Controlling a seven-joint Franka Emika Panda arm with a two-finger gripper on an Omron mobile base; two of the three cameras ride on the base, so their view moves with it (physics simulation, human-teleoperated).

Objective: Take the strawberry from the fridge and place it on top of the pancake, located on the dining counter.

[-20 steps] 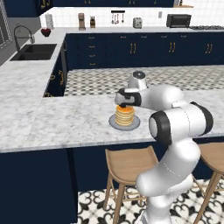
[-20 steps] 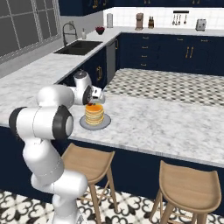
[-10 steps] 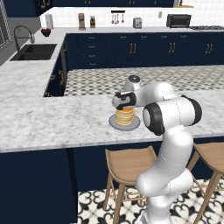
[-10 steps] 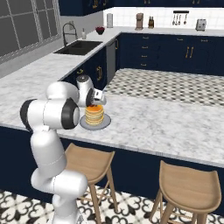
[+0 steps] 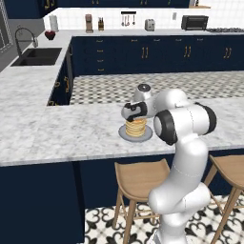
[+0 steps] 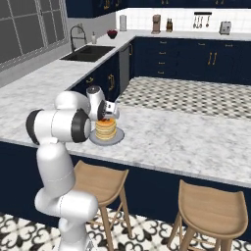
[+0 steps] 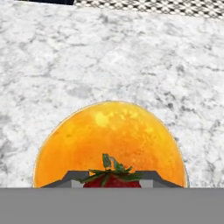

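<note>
From the hand camera I see the small red strawberry with its green leafy top (image 7: 112, 177) pinched in my two-finger end effector (image 7: 112, 180), directly over the round golden-orange pancake stack (image 7: 110, 144). I should lower gently, release centred, keeping clear of the white-grey marble table (image 5: 57, 133).

You are looking at a home kitchen. A long marble dining counter (image 5: 57, 133) on a navy base has wooden stools (image 6: 211, 206) tucked under it. Behind it, navy cabinets (image 5: 143, 57) with brass handles run below a second worktop that carries a sink (image 5: 38, 56) with a tall faucet (image 6: 76, 35), a toaster (image 5: 149, 25), a small oven (image 5: 194, 22) and hanging utensils (image 6: 202, 18). The floor (image 5: 190, 86) is patterned tile. A plate (image 6: 116, 138) of pancakes (image 6: 105, 128) sits on the counter.
</note>
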